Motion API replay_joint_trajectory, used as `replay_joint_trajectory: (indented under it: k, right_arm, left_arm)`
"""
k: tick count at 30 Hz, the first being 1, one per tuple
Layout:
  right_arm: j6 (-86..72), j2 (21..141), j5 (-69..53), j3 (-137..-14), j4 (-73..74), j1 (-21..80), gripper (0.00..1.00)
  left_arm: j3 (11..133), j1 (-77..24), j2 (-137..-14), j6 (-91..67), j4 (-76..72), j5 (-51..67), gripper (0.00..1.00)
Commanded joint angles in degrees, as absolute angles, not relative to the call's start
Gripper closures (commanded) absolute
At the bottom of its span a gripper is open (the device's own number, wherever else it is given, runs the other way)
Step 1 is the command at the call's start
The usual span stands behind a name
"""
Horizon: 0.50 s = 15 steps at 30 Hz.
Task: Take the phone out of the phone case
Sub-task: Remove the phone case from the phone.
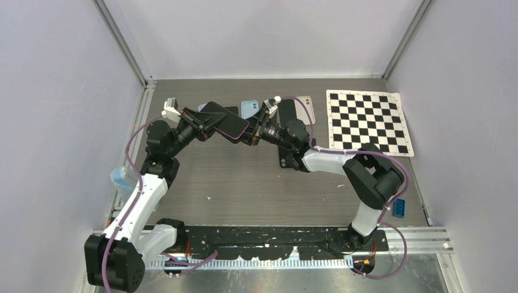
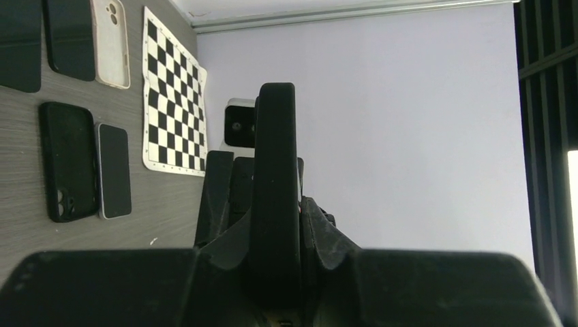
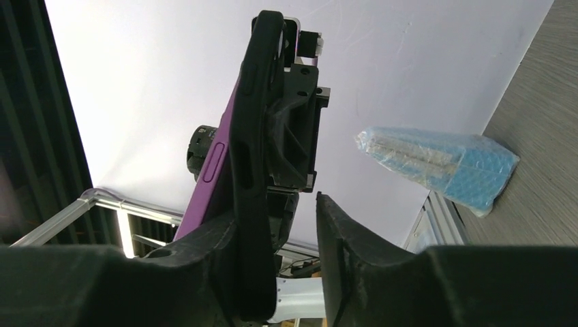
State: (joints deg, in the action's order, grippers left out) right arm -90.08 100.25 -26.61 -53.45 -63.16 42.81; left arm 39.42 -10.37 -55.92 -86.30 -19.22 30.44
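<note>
One purple phone (image 3: 204, 184) sits in one black case (image 3: 253, 136). The left gripper (image 2: 274, 204) clamps the case edge-on. The right gripper (image 3: 276, 221) stands partly open, touching the case on one side only.

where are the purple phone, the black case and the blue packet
purple phone (image 3: 208, 182): right wrist view, its side edge
black case (image 3: 249, 146): right wrist view, its rim
blue packet (image 3: 443, 163): right wrist view, its middle

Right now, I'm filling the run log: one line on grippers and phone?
left gripper: shut on black case | right gripper: open, straddling case end | purple phone: edge showing, in case | both held midair
</note>
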Motion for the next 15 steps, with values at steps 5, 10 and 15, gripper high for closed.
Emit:
replay_joint_trajectory:
  k: [5,10,15]
  right_arm:
    - [-93.0,100.5,-19.8,-55.2,-67.6,44.5,0.95]
    - [-92.3,98.5,-17.4,-52.6,-71.3,44.5,0.99]
    - [-87.6,96.6,-14.0,-50.2,-71.6,44.2,0.99]
  left_arm:
    - [45.5,-14.8,-53.5,-73.8,-6.7,39.0,0.96]
    - [46.6,-14.6,-51.4,-66.6,5.6,31.1,0.61]
    - [46.6,-14.2,-47.2,-62.5,15.4,23.0,0.18]
